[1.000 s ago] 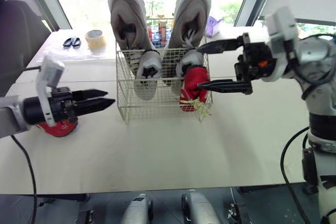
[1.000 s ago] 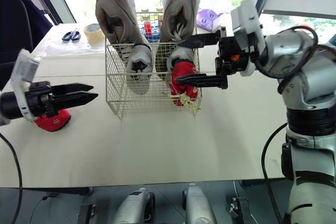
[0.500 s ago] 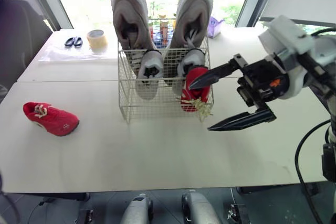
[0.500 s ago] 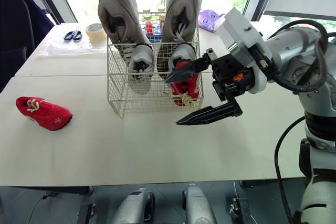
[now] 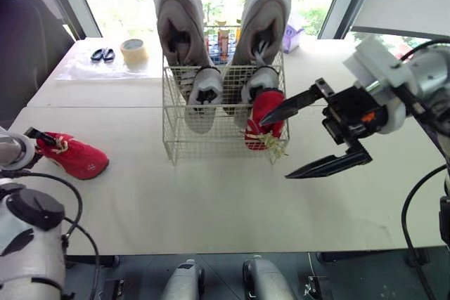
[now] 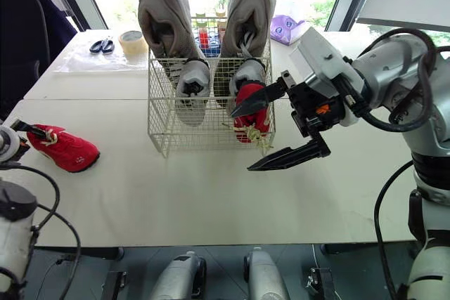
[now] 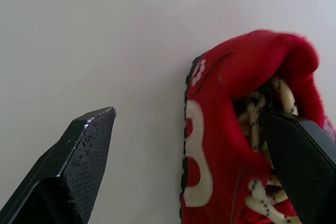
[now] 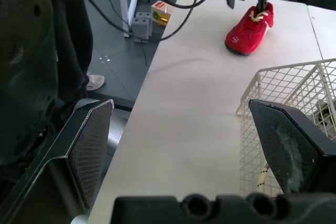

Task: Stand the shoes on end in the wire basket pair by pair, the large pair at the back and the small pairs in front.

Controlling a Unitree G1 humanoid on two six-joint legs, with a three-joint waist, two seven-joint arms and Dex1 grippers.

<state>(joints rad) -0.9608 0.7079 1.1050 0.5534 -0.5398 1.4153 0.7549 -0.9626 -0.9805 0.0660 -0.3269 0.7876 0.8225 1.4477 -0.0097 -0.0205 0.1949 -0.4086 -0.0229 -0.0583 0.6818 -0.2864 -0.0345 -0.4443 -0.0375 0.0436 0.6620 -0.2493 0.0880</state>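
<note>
Bright windows stand behind a white table [image 5: 211, 201], with a tape roll [image 5: 133, 50] and scissors [image 5: 103, 54] at its far left. From the head camera, the wire basket [image 5: 211, 147] sits at the far middle. Two large grey shoes [image 5: 179, 19] stand on end at its back, two small grey shoes [image 5: 204, 95] stand in front of them, and one red shoe [image 5: 266, 114] stands in the front right corner. A second red shoe [image 5: 79, 159] lies flat on the table, well to the left of the basket. The left gripper [image 5: 42, 137] is at its heel end. The right gripper [image 5: 275, 147] hangs just right of the basket, released, its fingers spread wide and holding nothing; the upper tip crosses the basket's red shoe, though contact cannot be judged.

At the left wrist, the fingers are spread apart: one stands over bare table beside the shoe, the other at the laces in the shoe's mouth.

At the right wrist, both fingers are parted, with the basket's near corner beside one of them and the second red shoe lying far off under the left gripper.
</note>
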